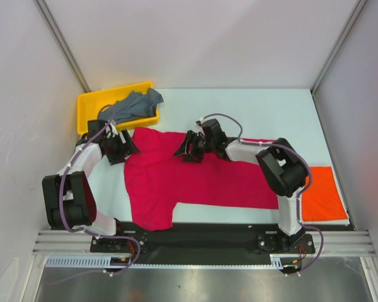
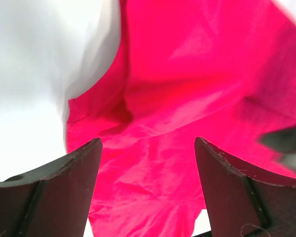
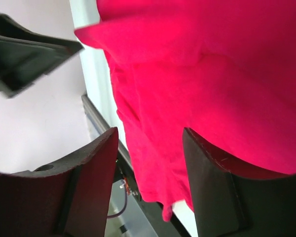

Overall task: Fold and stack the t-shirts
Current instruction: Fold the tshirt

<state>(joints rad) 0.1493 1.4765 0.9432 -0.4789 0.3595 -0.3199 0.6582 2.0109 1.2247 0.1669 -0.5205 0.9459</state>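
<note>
The t-shirts are judged about a third done. At the near right of the tabletop [image 1: 264,107] the orange-red t-shirt [image 1: 321,195] is seen lying flat and squared, apparently folded. The crimson-pink t-shirt [image 1: 195,179] is spread across the middle, not yet folded small. At its far edge the left end effector [image 1: 127,148] and right end effector [image 1: 188,150] are held wide, nothing gripped. At the far left, the grey-blue t-shirt [image 1: 129,106] is left crumpled in the yellow tray [image 1: 88,104].

Right tool [image 3: 150,133] is noted with fingers parted. Crimson-pink t-shirt [image 3: 212,84] is seen beyond them, rumpled, on the pale bench [image 3: 96,74].
</note>
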